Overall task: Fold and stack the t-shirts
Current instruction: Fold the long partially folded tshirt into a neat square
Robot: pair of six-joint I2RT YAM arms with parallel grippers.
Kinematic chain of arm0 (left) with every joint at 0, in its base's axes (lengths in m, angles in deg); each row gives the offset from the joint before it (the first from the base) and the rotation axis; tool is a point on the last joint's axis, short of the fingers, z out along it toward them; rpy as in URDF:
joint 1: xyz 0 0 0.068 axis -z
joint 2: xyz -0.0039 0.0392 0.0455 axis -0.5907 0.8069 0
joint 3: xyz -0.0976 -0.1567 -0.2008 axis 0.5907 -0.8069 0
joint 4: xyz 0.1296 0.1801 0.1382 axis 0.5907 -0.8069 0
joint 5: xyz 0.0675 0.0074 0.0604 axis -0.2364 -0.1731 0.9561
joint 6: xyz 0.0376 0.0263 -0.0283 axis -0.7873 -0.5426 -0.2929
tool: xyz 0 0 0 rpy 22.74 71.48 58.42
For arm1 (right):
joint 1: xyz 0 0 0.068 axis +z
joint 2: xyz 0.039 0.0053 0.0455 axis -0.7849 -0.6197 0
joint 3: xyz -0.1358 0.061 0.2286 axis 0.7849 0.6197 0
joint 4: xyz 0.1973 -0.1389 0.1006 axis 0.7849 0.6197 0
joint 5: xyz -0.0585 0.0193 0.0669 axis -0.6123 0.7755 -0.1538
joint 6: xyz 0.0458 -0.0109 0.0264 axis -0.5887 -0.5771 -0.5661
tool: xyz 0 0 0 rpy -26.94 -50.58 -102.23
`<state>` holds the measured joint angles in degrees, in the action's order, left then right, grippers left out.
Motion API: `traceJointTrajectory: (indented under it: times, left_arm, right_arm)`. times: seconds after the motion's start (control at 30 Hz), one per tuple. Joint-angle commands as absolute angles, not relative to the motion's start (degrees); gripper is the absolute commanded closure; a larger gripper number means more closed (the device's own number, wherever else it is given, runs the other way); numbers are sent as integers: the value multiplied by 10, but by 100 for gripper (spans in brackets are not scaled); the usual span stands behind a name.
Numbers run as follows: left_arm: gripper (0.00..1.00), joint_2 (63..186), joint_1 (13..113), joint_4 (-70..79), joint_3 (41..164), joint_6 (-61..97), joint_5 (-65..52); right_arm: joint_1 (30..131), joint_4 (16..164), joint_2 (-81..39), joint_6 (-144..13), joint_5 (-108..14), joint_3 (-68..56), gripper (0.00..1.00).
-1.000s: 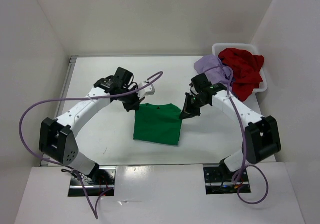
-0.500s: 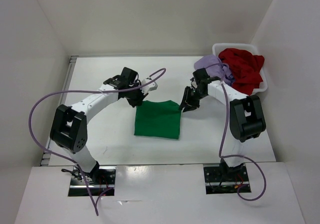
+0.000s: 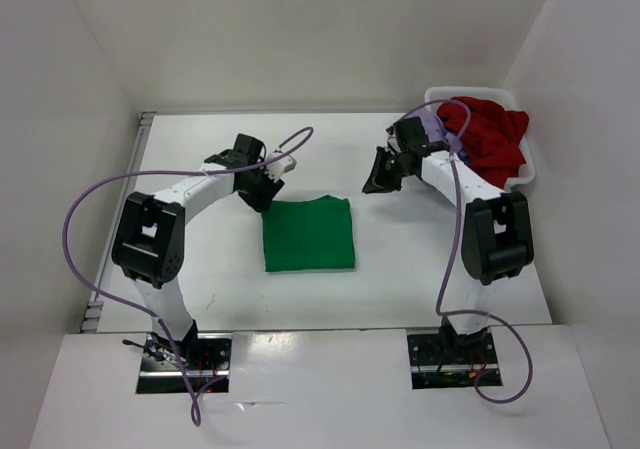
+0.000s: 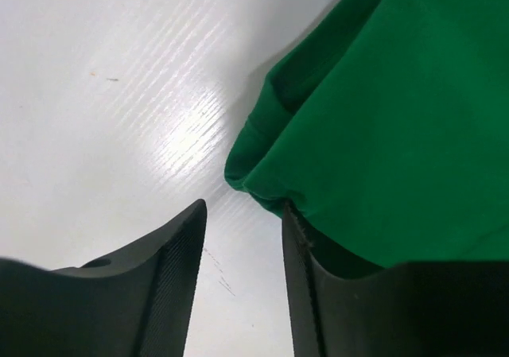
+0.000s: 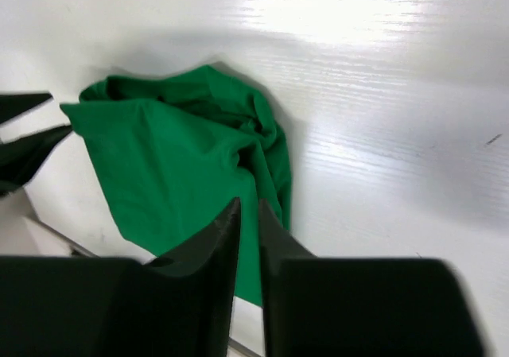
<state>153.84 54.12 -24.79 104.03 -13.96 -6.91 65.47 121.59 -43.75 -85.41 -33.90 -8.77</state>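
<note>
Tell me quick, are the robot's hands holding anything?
Left gripper: open, holding nothing, right at the green shirt's edge.
Right gripper: open just a crack, holding nothing.

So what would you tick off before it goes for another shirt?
1. Green shirt folded and lying flat on the table: not yet, folded but rumpled at the far edge.
2. Left gripper free of the cloth: ok, jaws open with nothing between them, right at the shirt's corner.
3. Right gripper free: ok, a narrow gap and nothing held.
4. Red shirt folded: not ok, bunched in the basket.
5. Lavender shirt easy to grab: cannot tell, mostly hidden behind the right arm.
</note>
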Motion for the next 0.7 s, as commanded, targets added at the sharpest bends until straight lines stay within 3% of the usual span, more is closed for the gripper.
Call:
traceJointTrajectory:
  times: [0.0, 0.03, 0.3, 0.5, 0.67]
  left_arm:
    - [48, 1528, 546, -231, 1045, -104, -53]
    - [48, 1528, 546, -239, 1050, -98, -53]
    - [43, 1458, 579, -247, 1068, -92, -81]
    - [40, 1512, 563, -223, 1038, -66, -80]
    - [44, 1540, 518, -205, 1038, -54, -59]
  right_arm:
    - [674, 1184, -363, -839, -351, -51, 88]
    - [689, 1178, -357, -839, -351, -36, 100]
    - [733, 1148, -441, -858, -346, -57, 100]
    - [733, 1159, -524, -858, -383, -120, 100]
    - [727, 1160, -542, -858, -390, -126, 100]
